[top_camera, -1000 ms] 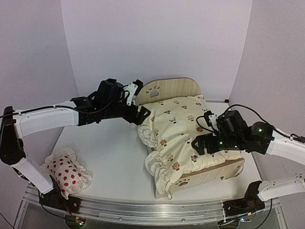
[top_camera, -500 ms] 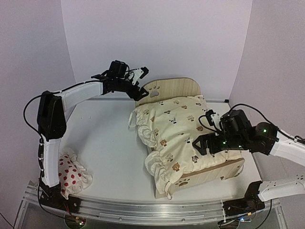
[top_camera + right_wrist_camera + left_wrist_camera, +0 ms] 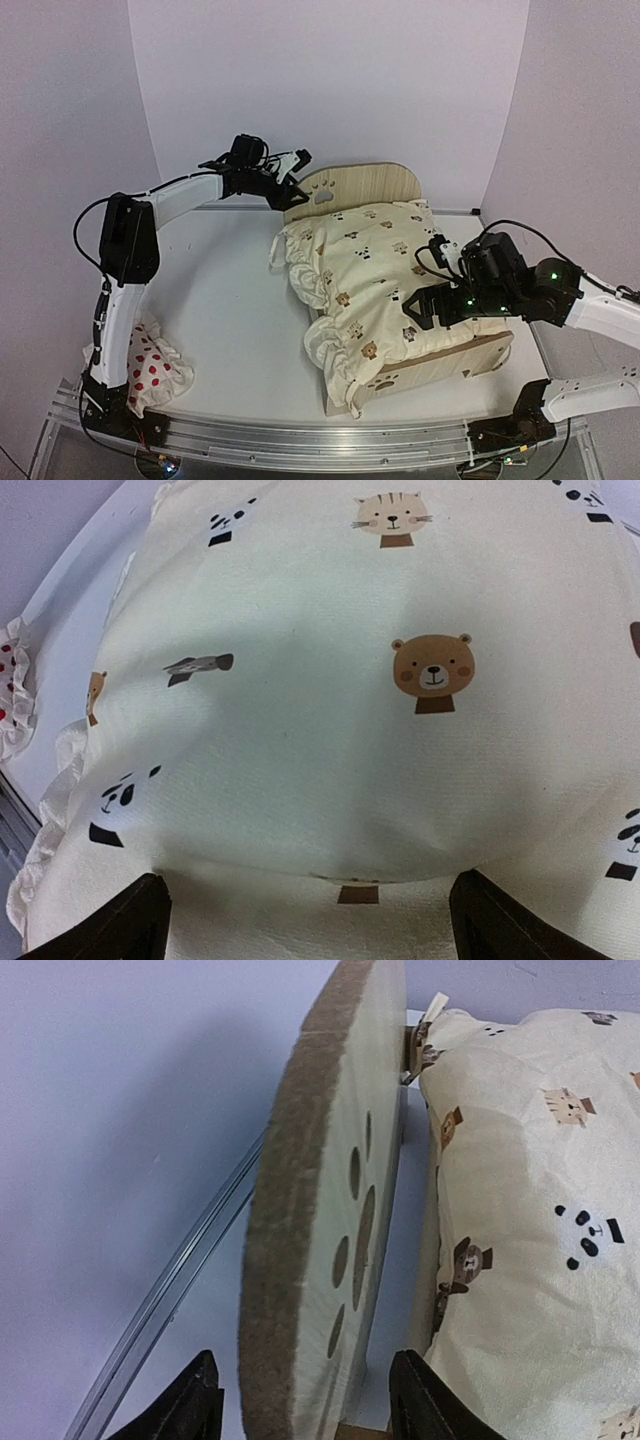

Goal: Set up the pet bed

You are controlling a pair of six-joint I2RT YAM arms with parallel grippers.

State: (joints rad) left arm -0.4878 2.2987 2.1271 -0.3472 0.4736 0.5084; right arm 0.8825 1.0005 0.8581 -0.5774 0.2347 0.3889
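Note:
The pet bed (image 3: 372, 183) is a light-wood frame with a rounded paw-print headboard at the back and a flat footboard (image 3: 445, 362) at the front. A cream animal-print cushion (image 3: 365, 265) covers its base. My left gripper (image 3: 296, 178) is open at the headboard's left end. In the left wrist view the headboard (image 3: 320, 1200) stands edge-on between the gripper's (image 3: 305, 1405) spread jaws, with narrow gaps on both sides. My right gripper (image 3: 408, 305) is open and empty, hovering low over the cushion (image 3: 320, 710) in the right wrist view (image 3: 315, 920).
A small white pillow with red spots (image 3: 150, 365) lies at the table's front left, beside the left arm's base. The cushion's ruffled edge (image 3: 330, 350) hangs over the bed's left side. Lilac walls close in the back and sides.
My left arm has reached back from the cushion's left corner to the headboard's left end, jaws now around it. The right gripper has barely moved.

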